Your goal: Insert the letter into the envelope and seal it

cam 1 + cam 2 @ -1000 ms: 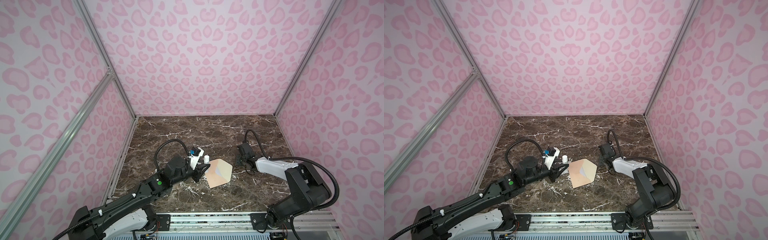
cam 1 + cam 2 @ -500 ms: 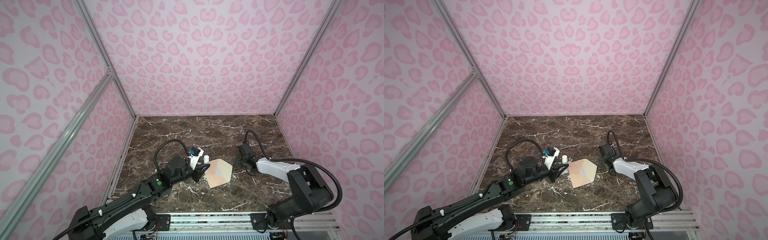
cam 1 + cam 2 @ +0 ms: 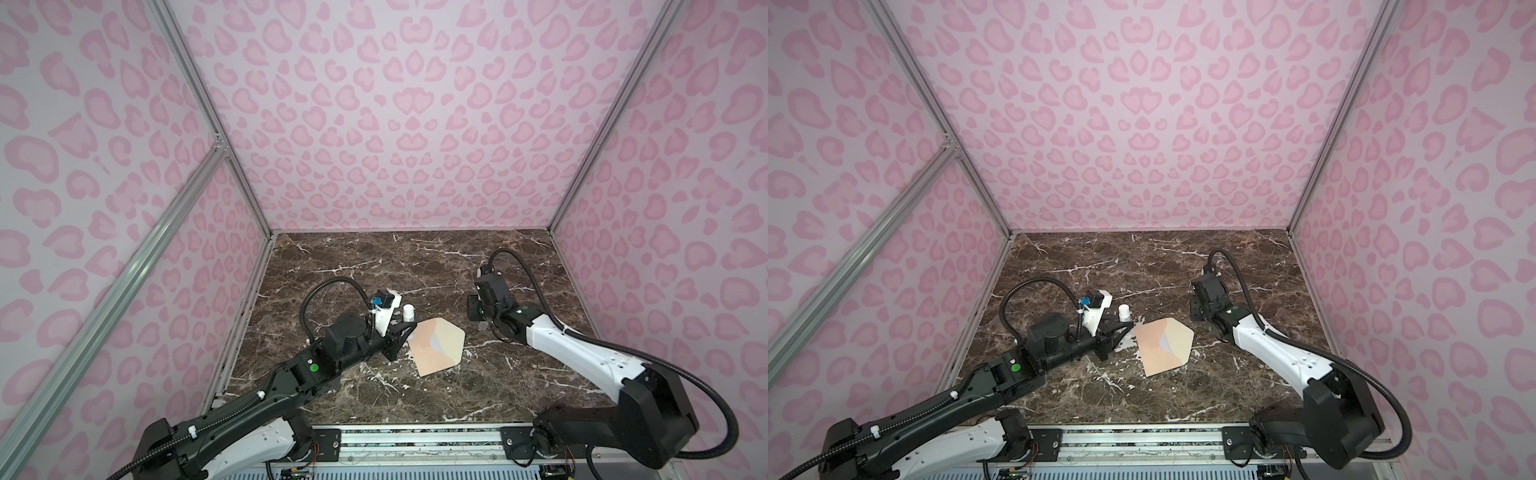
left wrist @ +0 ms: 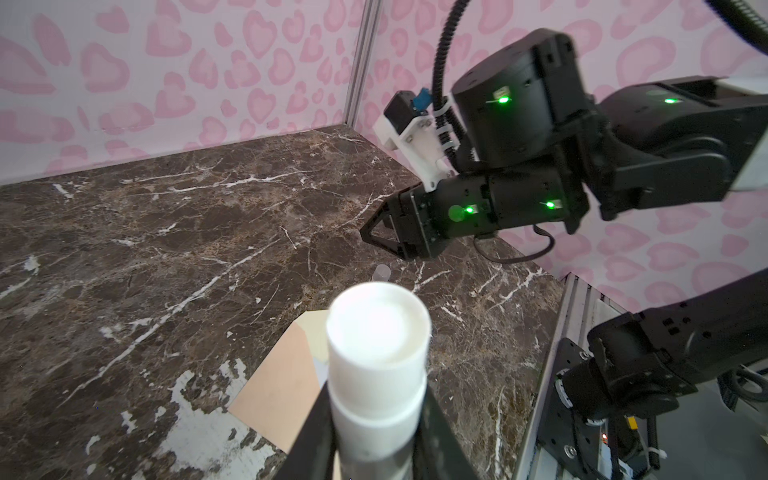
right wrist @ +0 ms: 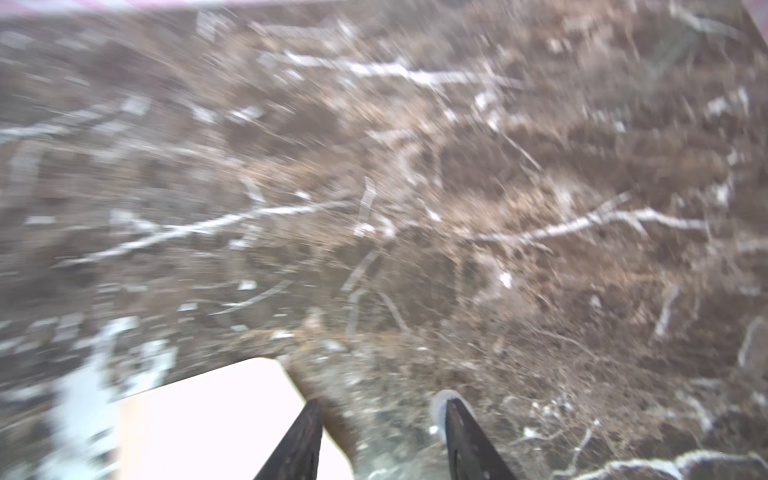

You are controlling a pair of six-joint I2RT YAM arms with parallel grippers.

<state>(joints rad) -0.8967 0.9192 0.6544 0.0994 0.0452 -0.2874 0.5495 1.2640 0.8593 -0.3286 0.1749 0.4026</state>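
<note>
Left gripper (image 3: 405, 329) pinches glue stick (image 4: 378, 332) upright beside envelope (image 3: 436, 347), prob. for its flap; right gripper (image 5: 382, 407) spread, seemingly empty (view blurred).

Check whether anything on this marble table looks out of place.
A small clear plastic cap sits loose on the brown marble table, right of the peach paper envelope, which lies askew with its pointed flap open.

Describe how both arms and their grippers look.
Left arm: black links, white base link, green dot sticker, black ribbed cable loop, white wrist-camera mount with blue plug. Right arm: white forearm, black joints, same cable. Right gripper: black tapered fingers.
</note>
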